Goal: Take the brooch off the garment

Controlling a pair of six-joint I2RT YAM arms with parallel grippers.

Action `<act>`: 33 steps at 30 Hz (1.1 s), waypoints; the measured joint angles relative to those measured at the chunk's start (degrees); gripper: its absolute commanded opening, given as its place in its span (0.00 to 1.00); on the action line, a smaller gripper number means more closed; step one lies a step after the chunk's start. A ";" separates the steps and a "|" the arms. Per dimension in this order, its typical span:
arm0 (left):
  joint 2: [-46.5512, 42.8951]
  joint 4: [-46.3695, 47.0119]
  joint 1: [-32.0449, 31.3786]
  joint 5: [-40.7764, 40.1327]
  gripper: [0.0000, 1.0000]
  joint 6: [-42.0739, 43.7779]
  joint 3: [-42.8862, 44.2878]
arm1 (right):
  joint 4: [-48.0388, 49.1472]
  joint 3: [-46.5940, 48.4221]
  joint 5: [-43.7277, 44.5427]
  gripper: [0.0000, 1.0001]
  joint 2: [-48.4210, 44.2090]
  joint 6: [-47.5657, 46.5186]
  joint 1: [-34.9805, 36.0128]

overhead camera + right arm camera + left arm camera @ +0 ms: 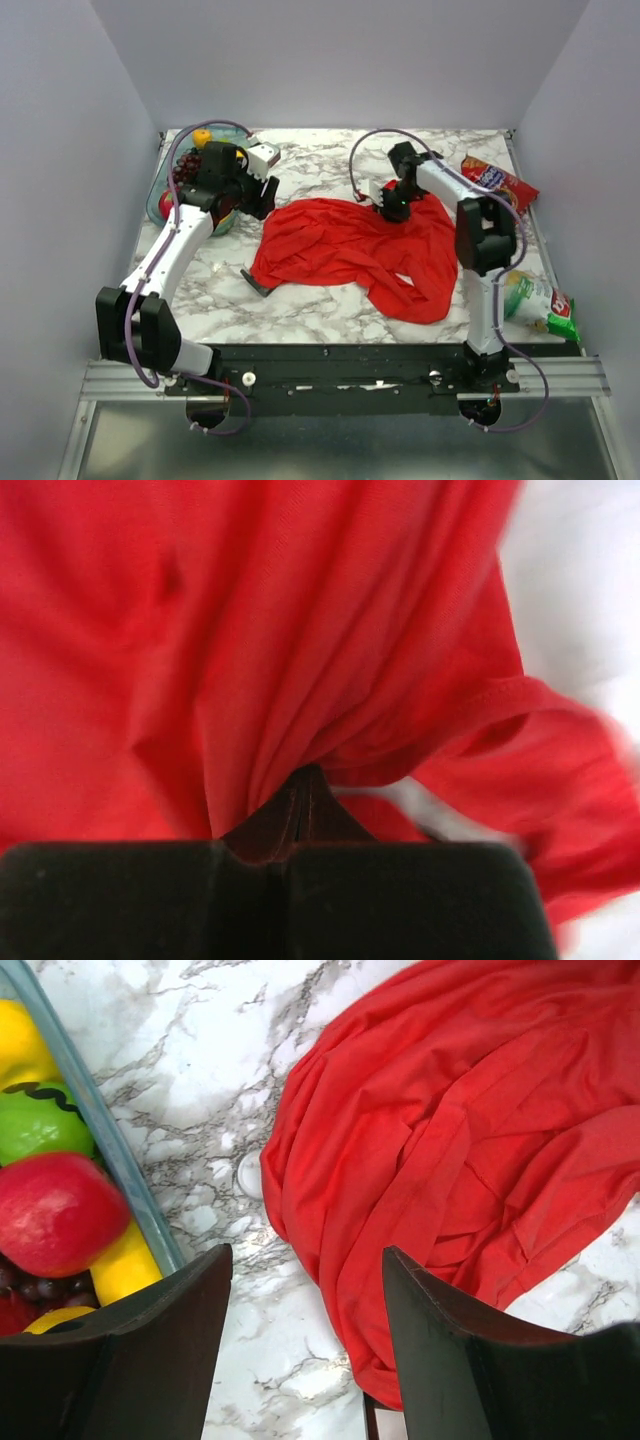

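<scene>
Red soft cloth takes up most of what I see: the garment (350, 250) lies crumpled in deep folds across the middle of the marble surface (320, 150), its broad part spread left and a heap trailing toward the near right. My right claw (305, 780) is clenched on a pinch of it at the far edge, and cloth fans out from my closed tips. That wrist view is all red folds and one hemmed edge, so it shows me no pin. My left claw (305, 1255) is released, its fingers well apart, hovering over the garment's far-left edge. Only this wrist view shows the brooch (248, 1174), a small whitish round disc, pale against the marble and easy to miss. It lies on the surface right at the cloth's left border, and I cannot tell whether it touches or is fastened to the fabric. From above I cannot make it out at all. The top view does show a glass bowl (160, 205) of fruit at the far left, a red snack bag (498, 180) at the far right and a green and white bag (540, 305) nearer on the right.
</scene>
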 measured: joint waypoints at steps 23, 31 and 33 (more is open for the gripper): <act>14.62 -7.76 -0.66 -1.05 0.68 1.90 3.69 | 8.90 -0.31 -3.08 0.64 -5.68 24.63 -2.91; 14.19 -9.44 -0.66 -2.71 0.68 2.99 3.15 | 5.11 -1.81 -2.43 0.58 -3.76 23.98 -2.91; 14.21 -9.92 -0.66 -3.02 0.68 3.23 2.97 | 3.98 0.59 -1.97 0.57 -1.81 24.41 -2.91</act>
